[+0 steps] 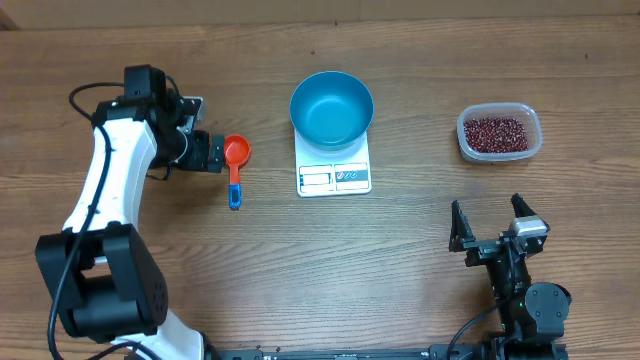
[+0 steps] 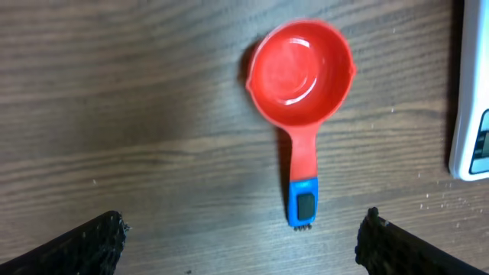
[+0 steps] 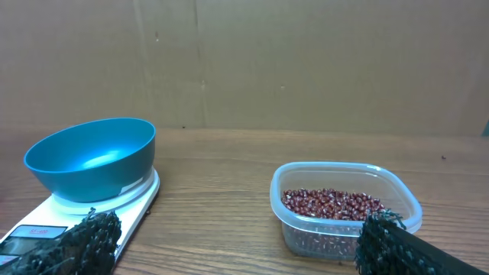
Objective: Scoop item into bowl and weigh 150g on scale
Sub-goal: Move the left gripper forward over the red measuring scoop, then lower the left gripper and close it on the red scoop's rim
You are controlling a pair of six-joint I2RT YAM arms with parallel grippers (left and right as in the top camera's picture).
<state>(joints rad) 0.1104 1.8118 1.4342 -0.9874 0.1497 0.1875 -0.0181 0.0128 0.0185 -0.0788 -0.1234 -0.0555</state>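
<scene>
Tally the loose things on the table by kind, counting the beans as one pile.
scoop: 1
bowl: 1
scale: 1
container: 1
bean pile: 1
Total: 5

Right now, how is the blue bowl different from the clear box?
The bowl is round and blue; the container is clear and boxy. The bowl is empty; the container holds beans. The bowl sits on the scale; the container sits on the table. Both are open-topped.
</scene>
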